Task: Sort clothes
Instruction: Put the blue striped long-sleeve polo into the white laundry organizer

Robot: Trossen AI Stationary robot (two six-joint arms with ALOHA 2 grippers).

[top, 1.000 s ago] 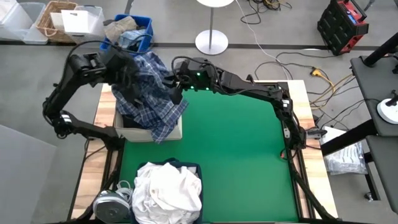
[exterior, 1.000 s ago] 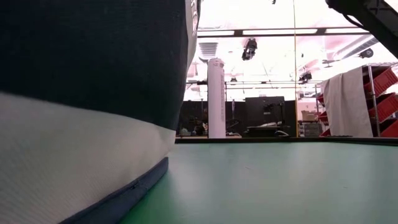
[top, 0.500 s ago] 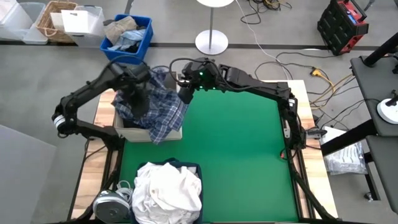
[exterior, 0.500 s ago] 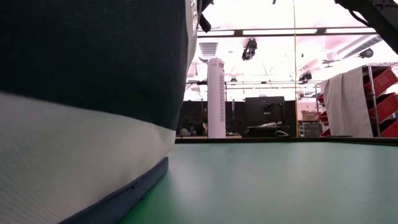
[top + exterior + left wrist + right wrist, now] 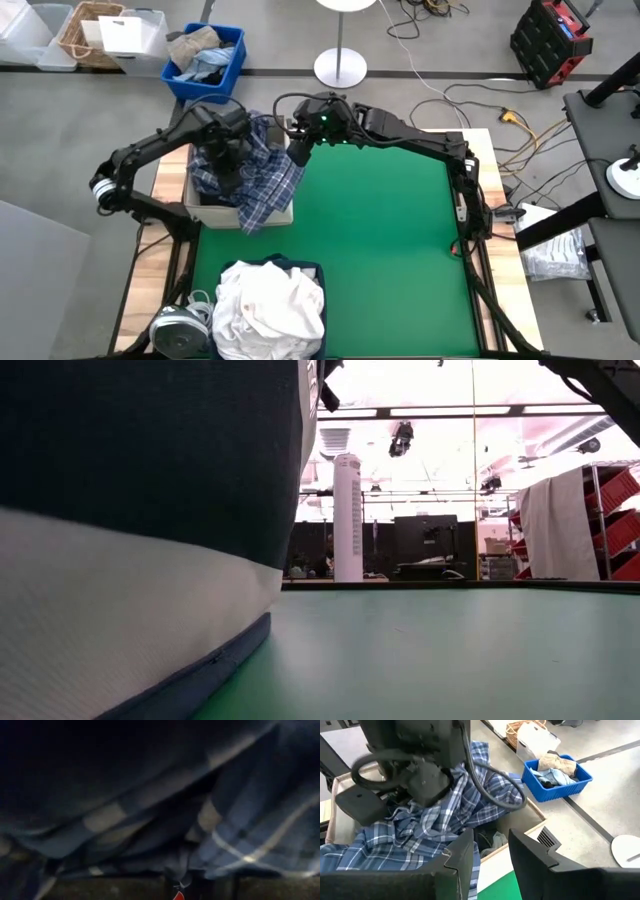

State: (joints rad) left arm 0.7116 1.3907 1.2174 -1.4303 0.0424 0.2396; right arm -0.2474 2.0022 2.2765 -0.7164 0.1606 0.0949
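A green-topped desk (image 5: pixel 380 250) is seen from above, with two dark robot arms reaching toward its far left corner. There, a pale open box (image 5: pixel 205 211) holds a blue-and-white plaid shirt (image 5: pixel 262 170), which fills the box and spills over the near right edge onto the green surface. The left end effector (image 5: pixel 228 172) is pressed down into the shirt; its fingers are buried in fabric, so it cannot be told whether they are closed or apart. The left wrist view shows only dark folds of plaid cloth close up. The right end effector (image 5: pixel 298 148) hangs just beside the box's right side, above the shirt's edge, its two fingers (image 5: pixel 462 855) parted and holding nothing. In the right wrist view, the shirt lies heaped in the box under the left arm.

At the near left of the desk, a pile of white clothes (image 5: pixel 270 305) sits in a dark-rimmed bin (image 5: pixel 314 270). On the floor beyond the desk, a blue crate (image 5: pixel 228 66) holds a tan and pale-blue cloth bundle (image 5: pixel 198 47).
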